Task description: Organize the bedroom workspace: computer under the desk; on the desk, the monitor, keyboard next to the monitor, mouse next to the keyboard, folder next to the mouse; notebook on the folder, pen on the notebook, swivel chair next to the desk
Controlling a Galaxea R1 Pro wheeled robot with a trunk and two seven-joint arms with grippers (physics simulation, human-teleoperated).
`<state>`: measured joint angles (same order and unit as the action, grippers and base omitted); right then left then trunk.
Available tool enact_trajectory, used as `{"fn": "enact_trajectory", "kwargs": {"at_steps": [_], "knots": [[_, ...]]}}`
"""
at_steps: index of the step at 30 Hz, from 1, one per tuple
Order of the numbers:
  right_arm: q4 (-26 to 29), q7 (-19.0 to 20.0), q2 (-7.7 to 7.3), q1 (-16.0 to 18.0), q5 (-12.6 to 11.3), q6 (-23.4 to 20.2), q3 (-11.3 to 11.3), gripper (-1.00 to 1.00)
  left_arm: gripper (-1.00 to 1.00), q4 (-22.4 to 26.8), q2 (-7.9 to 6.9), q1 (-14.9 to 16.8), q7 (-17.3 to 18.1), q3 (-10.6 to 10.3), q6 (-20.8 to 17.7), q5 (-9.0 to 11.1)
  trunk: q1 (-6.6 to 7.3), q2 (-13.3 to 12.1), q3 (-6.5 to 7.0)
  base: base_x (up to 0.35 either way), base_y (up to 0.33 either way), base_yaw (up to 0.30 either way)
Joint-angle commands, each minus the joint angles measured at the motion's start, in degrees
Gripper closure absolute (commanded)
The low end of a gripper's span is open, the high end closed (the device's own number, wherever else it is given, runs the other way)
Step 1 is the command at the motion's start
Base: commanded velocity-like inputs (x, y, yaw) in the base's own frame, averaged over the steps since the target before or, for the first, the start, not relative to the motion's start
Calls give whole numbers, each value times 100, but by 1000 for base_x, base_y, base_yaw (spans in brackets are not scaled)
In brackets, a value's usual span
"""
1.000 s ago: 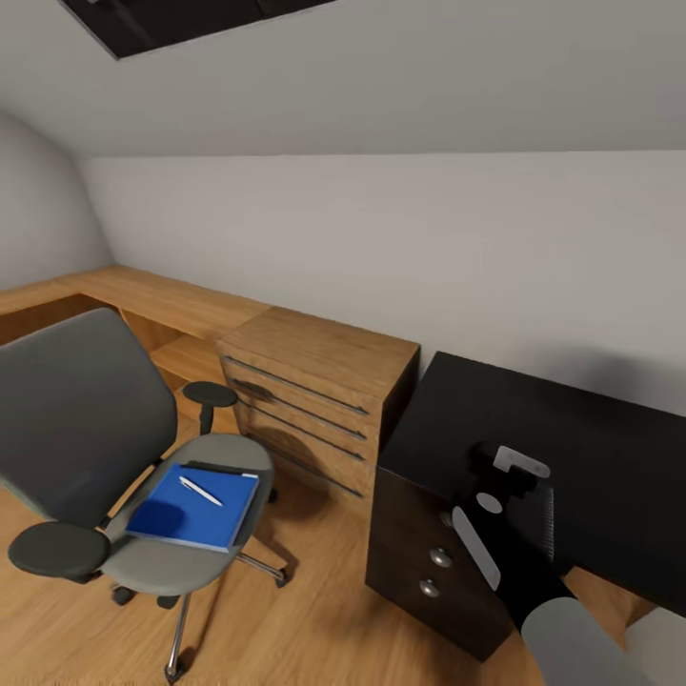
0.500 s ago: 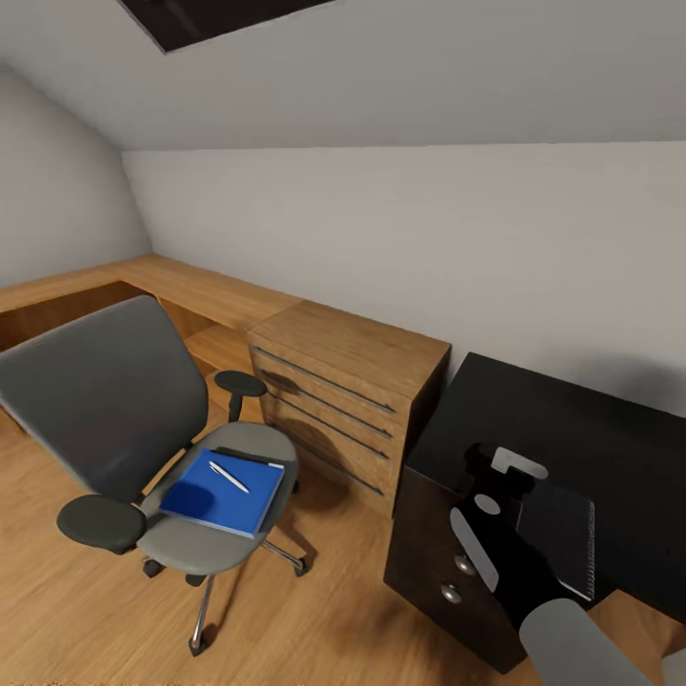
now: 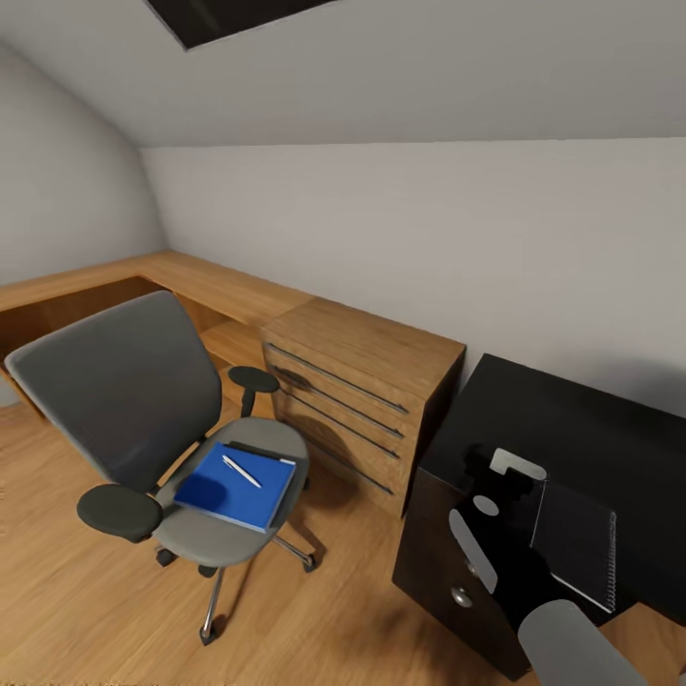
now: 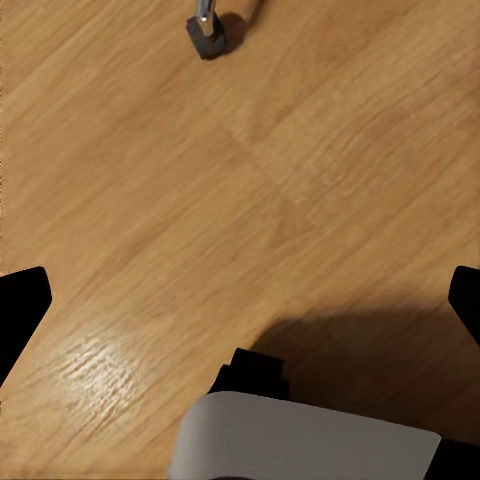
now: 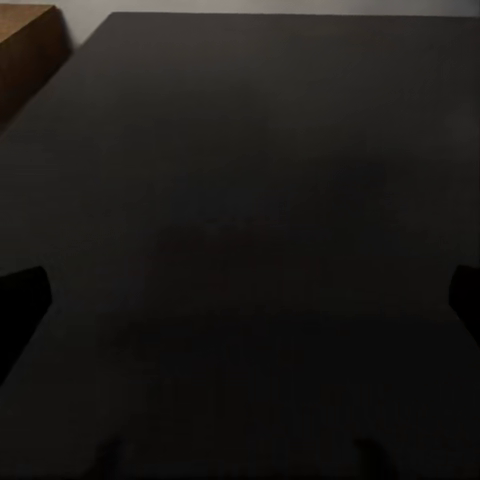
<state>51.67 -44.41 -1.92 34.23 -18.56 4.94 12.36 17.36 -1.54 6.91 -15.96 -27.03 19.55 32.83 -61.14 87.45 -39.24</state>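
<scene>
The grey swivel chair [image 3: 124, 381] stands on the wood floor at the left. On its seat lies the blue folder [image 3: 224, 495] with a pale pen [image 3: 241, 471] across it. At the right is the black desk [image 3: 591, 419]. A dark notebook [image 3: 576, 543] with a spiral edge looks to lie on the desk, just right of my right arm. My right gripper [image 5: 240, 300] hovers open over the bare desk top, with nothing between its fingers. My left gripper [image 4: 240, 300] hangs open above the floor, near a chair castor [image 4: 207, 30].
A black drawer unit [image 3: 448, 562] with silver knobs sits under the desk's near end. A light-wood drawer chest [image 3: 362, 381] and low wooden shelving [image 3: 191, 286] run along the sloped wall. Open floor lies in front of the chair. A skylight [image 3: 229, 14] is overhead.
The camera has swung, so chair, chest and desk have slid right in the picture. More of the notebook now shows beside my right arm. Folder and pen stay on the seat.
</scene>
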Motion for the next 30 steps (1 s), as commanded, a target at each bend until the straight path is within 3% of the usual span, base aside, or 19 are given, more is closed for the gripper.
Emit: {"fn": "enact_trajectory", "kwargs": {"at_steps": [1, 30], "knots": [[1, -30, -5, 5, -60, 51, 30, -100, -100, 4, -4, 4, -39, -49, 12, 31, 0, 3, -5, 0, 0, 164], [1, -33, 8, 5, -60, 51, 21, -100, -100, 4, -4, 4, -39, -48, 5, 31, 0, 3, -5, 0, 0, 257]]}}
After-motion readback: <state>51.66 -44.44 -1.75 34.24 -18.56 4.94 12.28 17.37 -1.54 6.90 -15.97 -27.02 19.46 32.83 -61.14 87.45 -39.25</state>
